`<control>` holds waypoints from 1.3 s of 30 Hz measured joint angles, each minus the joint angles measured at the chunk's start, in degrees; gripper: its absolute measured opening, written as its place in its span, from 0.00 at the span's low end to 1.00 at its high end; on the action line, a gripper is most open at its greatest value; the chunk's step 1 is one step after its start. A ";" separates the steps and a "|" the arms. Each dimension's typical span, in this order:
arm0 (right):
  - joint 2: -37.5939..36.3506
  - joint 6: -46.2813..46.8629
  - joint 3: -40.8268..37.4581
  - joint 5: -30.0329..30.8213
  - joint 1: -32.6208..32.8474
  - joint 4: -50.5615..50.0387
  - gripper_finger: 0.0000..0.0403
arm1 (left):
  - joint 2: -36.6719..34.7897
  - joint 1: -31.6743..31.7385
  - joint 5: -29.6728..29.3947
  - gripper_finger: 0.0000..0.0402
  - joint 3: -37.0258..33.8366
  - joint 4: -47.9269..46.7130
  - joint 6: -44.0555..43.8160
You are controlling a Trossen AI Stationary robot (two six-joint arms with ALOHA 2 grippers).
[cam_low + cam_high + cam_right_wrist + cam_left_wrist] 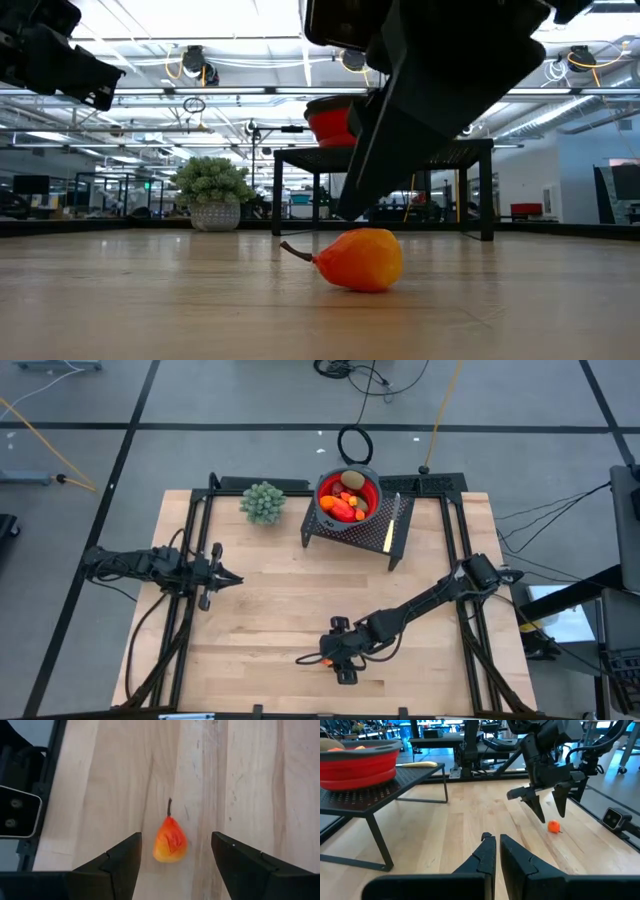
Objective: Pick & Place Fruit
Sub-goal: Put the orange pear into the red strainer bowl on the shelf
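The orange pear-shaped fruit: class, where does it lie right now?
In the high view the pear-shaped fruit lies on the wooden table's front edge, under the open right gripper, not gripped.

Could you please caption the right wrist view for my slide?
Open right gripper poised above an orange pear-shaped fruit lying on the wooden table.

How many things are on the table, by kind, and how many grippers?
Fruit lying on the wood: 1, an orange pear
Red bowls holding fruit: 1
Black racks: 1
Green bunches: 1
Grippers: 2, left, right
Total: 6
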 joint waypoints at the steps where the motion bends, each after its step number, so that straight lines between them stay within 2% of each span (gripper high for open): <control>1: 0.00 0.02 -0.06 0.00 0.00 0.00 0.58 | 0.00 -0.01 0.00 0.06 0.00 0.04 -0.01; 12: 5.13 2.50 0.18 -1.38 0.35 4.84 0.58 | 0.00 0.01 0.02 0.06 0.00 0.04 0.02; 20: 5.60 1.18 0.27 -0.84 0.73 4.40 0.54 | 0.00 -0.01 -0.38 0.06 0.00 0.05 0.00; 32: 5.44 -4.35 0.24 -1.03 0.68 2.12 0.36 | 0.00 -0.01 -0.37 0.06 0.02 -0.03 0.00; 39: 5.31 -4.59 0.19 -1.25 0.65 2.05 0.27 | 0.00 -0.01 -0.35 0.06 0.01 -0.37 0.00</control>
